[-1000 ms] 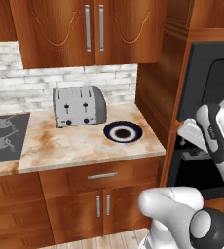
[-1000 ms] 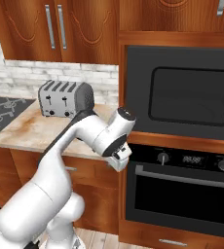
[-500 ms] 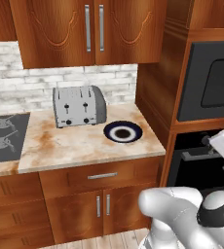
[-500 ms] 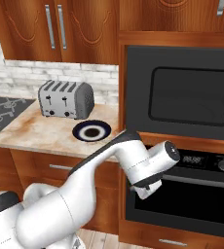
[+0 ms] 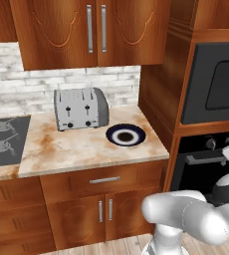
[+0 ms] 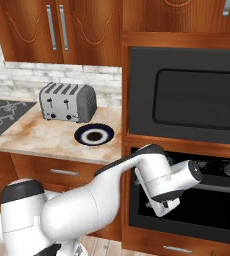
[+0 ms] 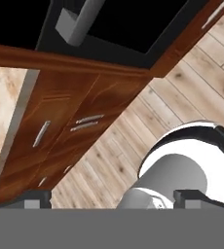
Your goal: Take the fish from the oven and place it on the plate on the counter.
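**Oven door shut, tool low in front of it, nothing held**

Tool (image 6: 159, 204) sits low against oven (image 6: 187, 200) front, below knob row; fingers apart, wide, empty. Hand view confirms: two dark tips (image 7: 36, 198) at bottom, far apart, nothing btwn them.

Fish: can't see it. Judged inside oven, behind closed dark door. Plate (image 5: 125, 135) on surface (image 5: 76, 147), just right of toaster (image 5: 80, 108), near the surface's oven-side edge, bare.

Step in hand (judgement): get the door open. Silver bar handle (image 5: 206, 158) runs across top of door under the knobs. To do well:
- bring tool up to handle level; hand cam currently looks down at floor and cabinet fronts, so wrist needs re-aiming at the bar
- straddle bar w/ fingers above and below, close square, not at bar's end
- pull out and down along door's arc, not straight back, or grip slips
- base prob. needs room for door to drop

Risk: arm body crowds door front; elbow may foul door swing.

View diffs:
- right base view: whole oven front, knobs, microwave (image 6: 187, 95) above, tool against door
- left base view: oven seen edge-on at right, handle plain; arm's lower links block bottom right; hob (image 5: 4, 139) at left clearer here
- hand view: handle (image 7: 80, 22) at top, drawers' pulls, wood floor (image 7: 192, 82); surface's edge a sliver at left
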Controlling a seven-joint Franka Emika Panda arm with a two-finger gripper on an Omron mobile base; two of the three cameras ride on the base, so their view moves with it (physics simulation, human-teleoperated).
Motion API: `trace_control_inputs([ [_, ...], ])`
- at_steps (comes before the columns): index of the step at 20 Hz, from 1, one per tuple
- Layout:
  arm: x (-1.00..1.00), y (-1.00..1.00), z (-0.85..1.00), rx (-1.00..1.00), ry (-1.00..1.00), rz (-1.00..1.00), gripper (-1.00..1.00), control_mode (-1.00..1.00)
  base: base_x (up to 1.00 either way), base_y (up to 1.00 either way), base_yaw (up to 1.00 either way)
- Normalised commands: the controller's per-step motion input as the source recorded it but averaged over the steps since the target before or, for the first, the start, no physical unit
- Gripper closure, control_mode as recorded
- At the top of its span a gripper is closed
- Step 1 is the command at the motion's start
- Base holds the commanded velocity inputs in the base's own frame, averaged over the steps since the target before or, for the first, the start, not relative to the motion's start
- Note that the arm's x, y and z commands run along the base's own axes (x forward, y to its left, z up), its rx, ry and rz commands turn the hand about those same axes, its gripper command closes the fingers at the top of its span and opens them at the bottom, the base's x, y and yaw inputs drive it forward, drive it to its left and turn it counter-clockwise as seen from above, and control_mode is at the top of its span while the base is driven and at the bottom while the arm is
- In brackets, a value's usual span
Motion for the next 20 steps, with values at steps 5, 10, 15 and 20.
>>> trace_control_inputs([
  [5,0.06,0.35,0.06,-0.04,-0.27,0.00,-1.00,-1.00,0.00,0.00,0.00],
  [10,-0.12,-0.11,0.00,0.01,-0.26,-0.24,-1.00,-1.00,0.00,0.00,0.00],
  [15,0.00,-0.34,0.00,0.08,-0.18,-0.49,-1.00,-1.00,0.00,0.00,0.00],
  [20,0.11,-0.38,0.00,0.12,-0.11,-0.54,-1.00,-1.00,0.00,0.00,0.00],
])
